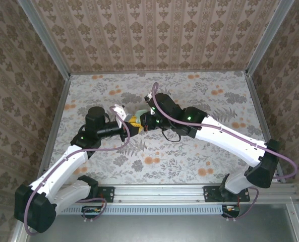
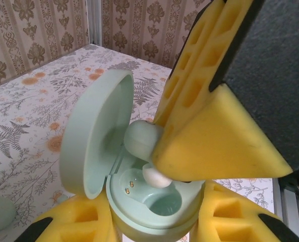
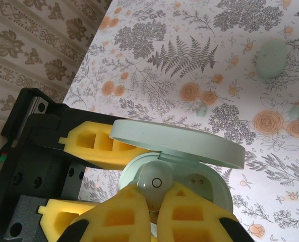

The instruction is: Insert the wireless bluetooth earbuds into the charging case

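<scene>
Mint charging case clamped by my left gripper; right gripper pinches an earbud; I should seat it squarely.

The charging case is mint plastic, smooth with a soft satin sheen. The earbud looks glossier. At 10 o'clock of the case's open well, the contact pins glint like gilt metal. The finger pads are yellow moulded plastic or rubber, matt and smooth. The table cover is matt and floral-printed, possibly paper or cloth. At 6 o'clock in the top view, the frame rail is dull brushed metal.
</scene>
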Tool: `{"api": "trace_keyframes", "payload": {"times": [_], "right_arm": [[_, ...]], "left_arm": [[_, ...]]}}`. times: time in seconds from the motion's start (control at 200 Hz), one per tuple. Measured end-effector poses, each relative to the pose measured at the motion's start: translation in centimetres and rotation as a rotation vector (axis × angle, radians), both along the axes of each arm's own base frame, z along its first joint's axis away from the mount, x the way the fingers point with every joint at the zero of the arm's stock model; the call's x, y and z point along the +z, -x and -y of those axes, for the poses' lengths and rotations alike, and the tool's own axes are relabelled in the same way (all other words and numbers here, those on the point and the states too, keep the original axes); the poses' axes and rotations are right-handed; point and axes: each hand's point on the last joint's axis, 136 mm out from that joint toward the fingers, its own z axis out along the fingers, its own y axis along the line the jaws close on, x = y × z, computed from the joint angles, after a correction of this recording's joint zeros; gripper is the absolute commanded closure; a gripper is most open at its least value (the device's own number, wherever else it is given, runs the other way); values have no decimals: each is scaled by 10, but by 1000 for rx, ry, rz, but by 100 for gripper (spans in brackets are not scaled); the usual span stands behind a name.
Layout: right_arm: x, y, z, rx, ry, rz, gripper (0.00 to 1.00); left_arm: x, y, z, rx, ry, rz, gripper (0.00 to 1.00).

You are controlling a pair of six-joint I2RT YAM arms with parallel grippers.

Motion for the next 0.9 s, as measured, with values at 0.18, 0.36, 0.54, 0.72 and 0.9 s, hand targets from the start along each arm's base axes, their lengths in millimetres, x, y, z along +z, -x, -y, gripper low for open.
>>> {"api": "trace_keyframes", "payload": {"times": [0.18, 0.36, 0.54, 0.72, 0.9], "right_arm": [[-2, 3, -2, 11, 15, -4, 98], [-2, 8, -4, 39, 37, 2, 98], [-5, 10, -7, 58, 66, 9, 96], [-9, 9, -8, 62, 94, 4, 93], [-10, 8, -8, 67, 117, 7, 88]], "left_arm": [[-2, 1, 0, -3, -4, -7, 99], [-3, 2, 1, -6, -7, -9, 99], [-5, 2, 0, -2, -13, -16, 99], [-8, 2, -1, 7, -23, -28, 99], [-10, 1, -2, 10, -28, -34, 98]]}}
